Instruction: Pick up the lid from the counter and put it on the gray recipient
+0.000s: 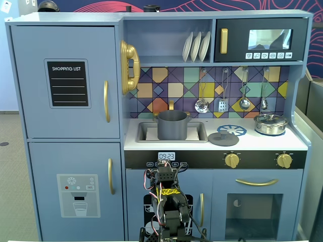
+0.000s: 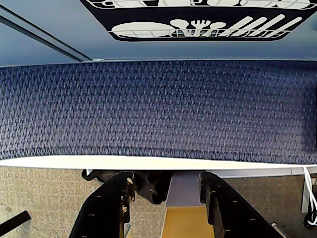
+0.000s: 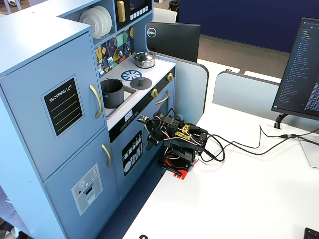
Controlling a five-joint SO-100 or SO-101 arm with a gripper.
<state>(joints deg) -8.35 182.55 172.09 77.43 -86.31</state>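
Observation:
The lid (image 1: 223,138) (image 3: 141,82), a flat dark gray disc with a small knob, lies on the toy kitchen's counter between the sink and the knobs. To its left in a fixed view stands the gray recipient (image 1: 172,125) (image 3: 112,92), a tall dark pot sitting uncovered in the sink. The arm (image 1: 169,201) (image 3: 175,139) is folded low in front of the kitchen, well below the counter. In the wrist view my gripper (image 2: 166,181) points down at blue carpet and the white table edge. It is open, with nothing between its black fingers (image 2: 111,203).
A shiny steel pot (image 1: 270,123) (image 3: 144,59) with its own lid stands at the counter's right end, behind a blue-and-white burner circle (image 1: 231,130). Utensils (image 1: 222,103) hang above the counter. A monitor (image 3: 304,69) and cables (image 3: 249,144) occupy the white table.

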